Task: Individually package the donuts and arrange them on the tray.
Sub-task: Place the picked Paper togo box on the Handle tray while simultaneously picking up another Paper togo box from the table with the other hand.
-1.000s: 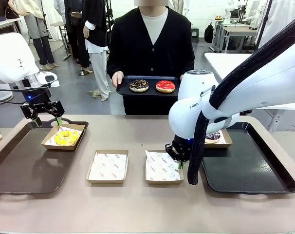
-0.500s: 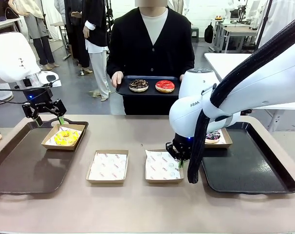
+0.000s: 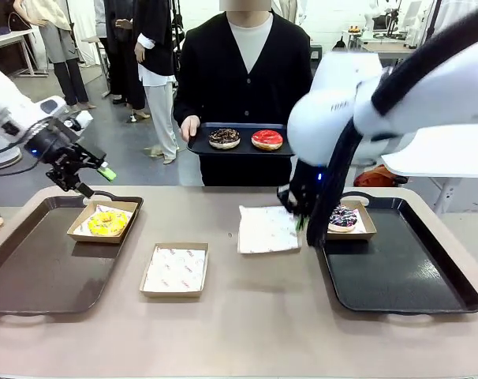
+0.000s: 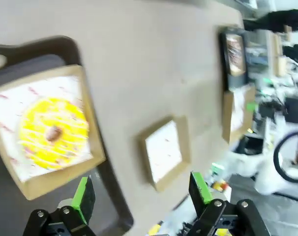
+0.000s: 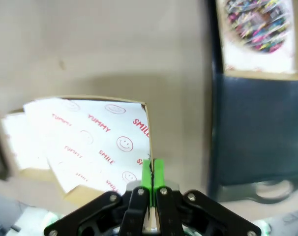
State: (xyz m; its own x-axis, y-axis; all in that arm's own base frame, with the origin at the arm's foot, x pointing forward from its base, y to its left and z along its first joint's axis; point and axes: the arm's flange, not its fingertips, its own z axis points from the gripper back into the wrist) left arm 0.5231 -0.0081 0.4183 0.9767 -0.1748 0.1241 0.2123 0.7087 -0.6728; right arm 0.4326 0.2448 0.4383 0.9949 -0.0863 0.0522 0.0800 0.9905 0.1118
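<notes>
A beige tabletop [image 3: 223,332] carries a dark brown rectangular tray [image 3: 26,276] at its left edge and a black rectangular tray [image 3: 397,276] at its right edge. Beyond the far edge, a smaller black tray [image 3: 199,146] is held by a person in a black cardigan [image 3: 243,79]. On it a chocolate ring donut with sprinkles [image 3: 224,138] and a glossy red ring donut [image 3: 267,140] lie side by side.

An empty shallow brown cardboard box lined with white printed paper [image 3: 174,269] rests on the tabletop left of the middle. A second paper-lined box [image 3: 87,238], in the brown tray's far right corner, holds the yellow-iced ring donut [image 3: 106,223]. A third paper-lined box [image 3: 368,230], in the black tray's far left corner, holds the dark ring donut with purple-white sprinkles [image 3: 343,217].

A fourth paper-lined box [image 3: 267,229] is held tilted over the tabletop's middle, its edge pinched between the pressed-together green pads of the right gripper [image 5: 151,172]. The left gripper [image 3: 97,182] hangs above the brown tray's far edge, its jaws spread wide and holding nothing.
</notes>
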